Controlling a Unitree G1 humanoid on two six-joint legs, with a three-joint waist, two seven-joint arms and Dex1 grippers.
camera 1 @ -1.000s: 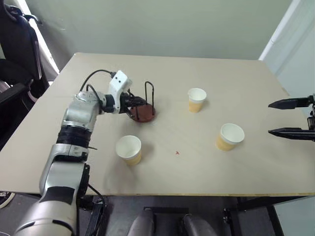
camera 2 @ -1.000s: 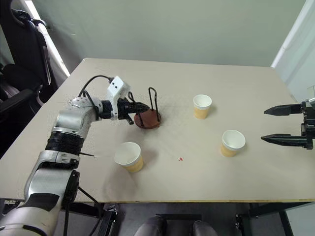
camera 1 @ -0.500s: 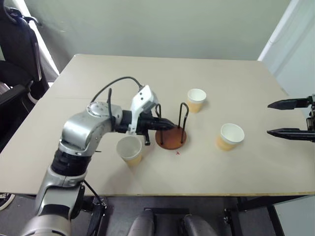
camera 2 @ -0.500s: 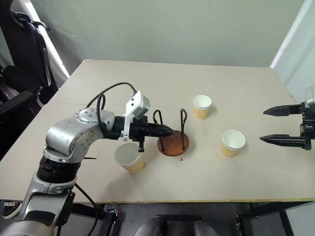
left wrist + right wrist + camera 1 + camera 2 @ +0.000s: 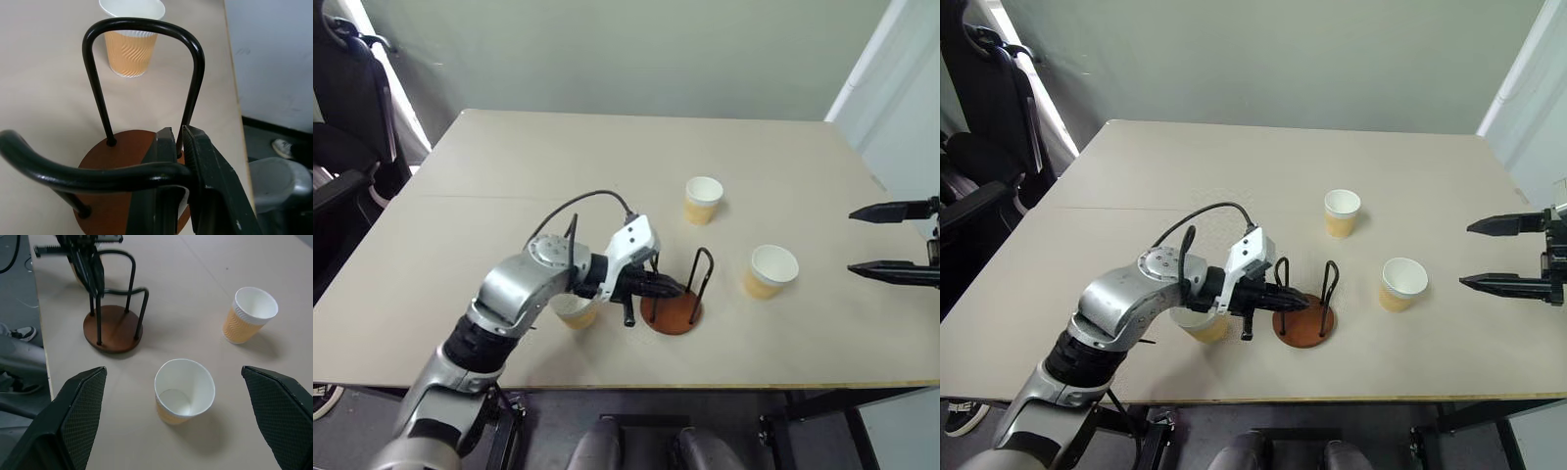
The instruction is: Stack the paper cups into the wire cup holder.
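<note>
Left wrist view: left gripper [image 5: 178, 147] clamped on near wire loop of cup holder [image 5: 117, 152], standing on table [image 5: 509, 176] near front edge. Right gripper [image 5: 1518, 253] spread wide, holding nothing, at right table edge. Three paper cups [image 5: 703, 199] [image 5: 771, 271] [image 5: 574, 310] upright on table, third beside holder behind left gripper.

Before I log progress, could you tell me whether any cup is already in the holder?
No, the holder stands empty, and three cups rest on the table apart from it.
</note>
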